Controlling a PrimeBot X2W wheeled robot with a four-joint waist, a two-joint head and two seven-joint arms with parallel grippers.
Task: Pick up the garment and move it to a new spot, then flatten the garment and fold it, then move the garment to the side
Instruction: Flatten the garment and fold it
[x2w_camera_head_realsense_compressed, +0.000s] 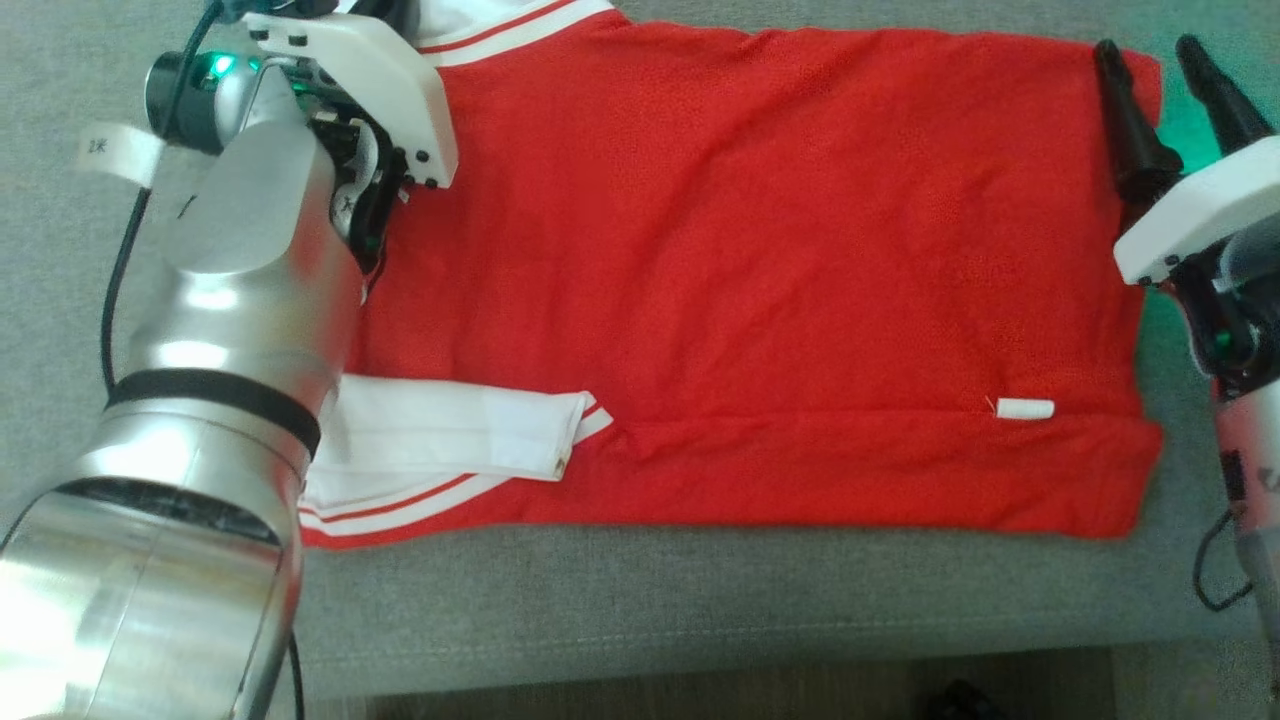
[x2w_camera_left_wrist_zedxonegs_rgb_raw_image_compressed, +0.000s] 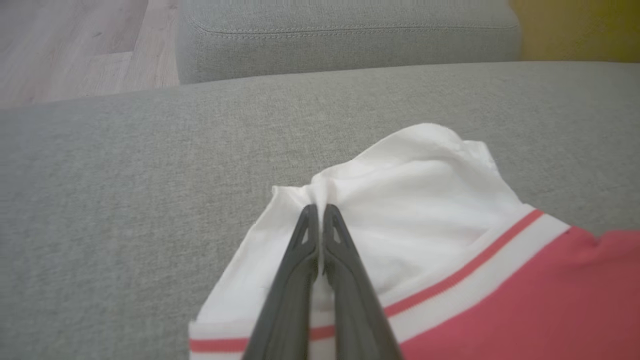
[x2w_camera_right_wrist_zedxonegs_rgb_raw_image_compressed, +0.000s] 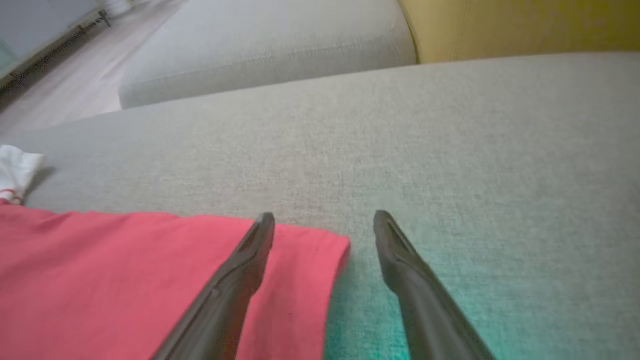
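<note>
The grey sofa (x2w_camera_head_realsense_compressed: 700, 590) took most of the head view, and its seat carried everything. In the left wrist view a second grey cushion (x2w_camera_left_wrist_zedxonegs_rgb_raw_image_compressed: 350, 40) stood behind the seat, with pale wooden floor (x2w_camera_left_wrist_zedxonegs_rgb_raw_image_compressed: 75, 45) beside it.

The red shirt (x2w_camera_head_realsense_compressed: 750, 250) lay spread flat on the seat, with its long side across the view, the neck end toward the robot's left and the hem toward its right. Its near long edge was folded over into a narrow band. The near white sleeve (x2w_camera_head_realsense_compressed: 450, 430) lay folded inward on the red cloth, with red and white stripes at its edge.

The silver left arm (x2w_camera_head_realsense_compressed: 230, 300) reached from the lower left corner up over the neck end of the shirt.

The right gripper (x2w_camera_head_realsense_compressed: 1148, 50) was at the far right corner of the shirt, and its jaws stood wide apart. In the right wrist view one finger (x2w_camera_right_wrist_zedxonegs_rgb_raw_image_compressed: 240, 270) was over the red corner and the other over bare sofa. I could not tell if they touched the cloth.

The left gripper (x2w_camera_left_wrist_zedxonegs_rgb_raw_image_compressed: 320, 210) had its jaws pressed together on the far white sleeve (x2w_camera_left_wrist_zedxonegs_rgb_raw_image_compressed: 425, 200), and the cloth bunched up at the tips.

A small white label (x2w_camera_head_realsense_compressed: 1027, 408) lay on the red cloth near the hem.
</note>
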